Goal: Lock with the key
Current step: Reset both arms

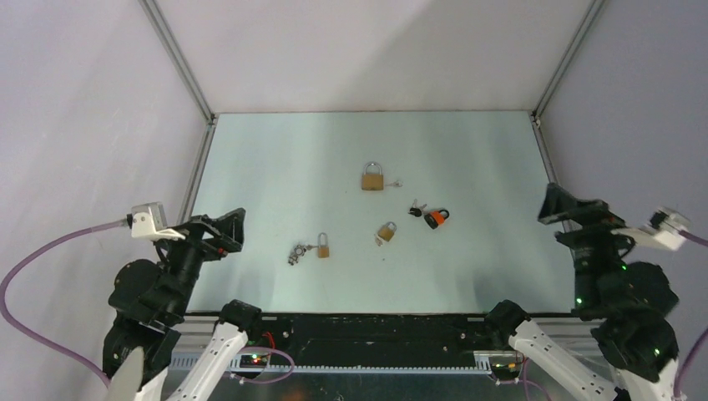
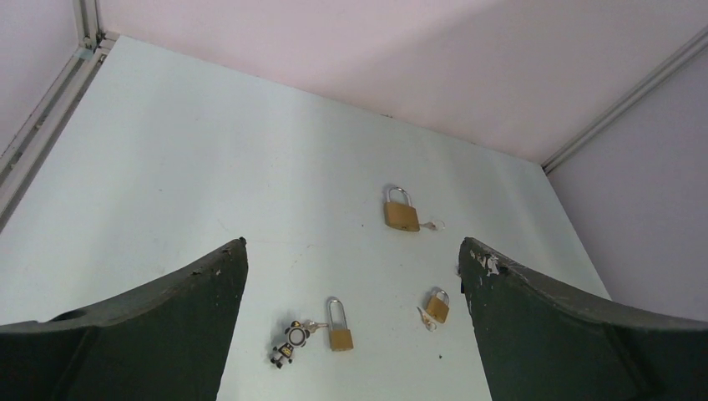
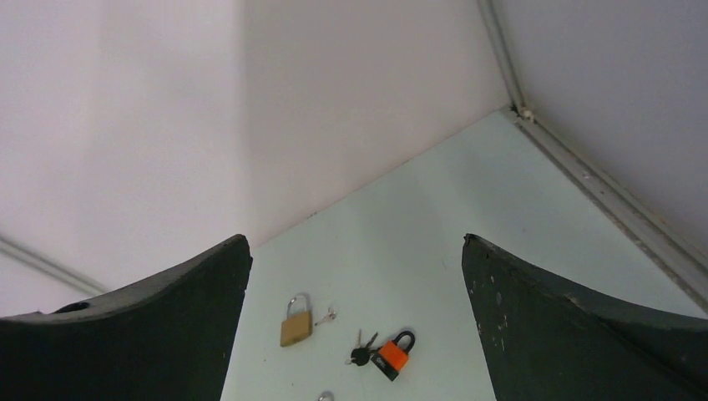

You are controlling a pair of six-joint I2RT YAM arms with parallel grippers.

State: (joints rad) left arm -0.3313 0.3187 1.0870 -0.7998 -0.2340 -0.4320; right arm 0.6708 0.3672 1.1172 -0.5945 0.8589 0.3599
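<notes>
Arm bases sit nearest, at the bottom of the top view. The left gripper and right gripper sit at the table sides, both well apart from every lock. The landmark is the large brass padlock mid-table, long axis running away from the arms, shackle toward the far wall, with a small key just beside its right lower corner. Nearer the arms and right of it is the orange padlock, with black keys just beside. Nearer and slightly right is a tilted small brass padlock. Nearer and left is the long-shackle brass padlock, a keyring charm at its left. In the left wrist view the fingers are spread wide with nothing held, and the long-shackle lock lies ahead between them. In the right wrist view the fingers are also spread and empty, with the orange lock ahead and low. Which lock is meant is unclear, and the shackle latching is too small to tell. Likely the left arm is nearer the long-shackle lock and the right arm nearer the orange one; either must reach forward and inward.
</notes>
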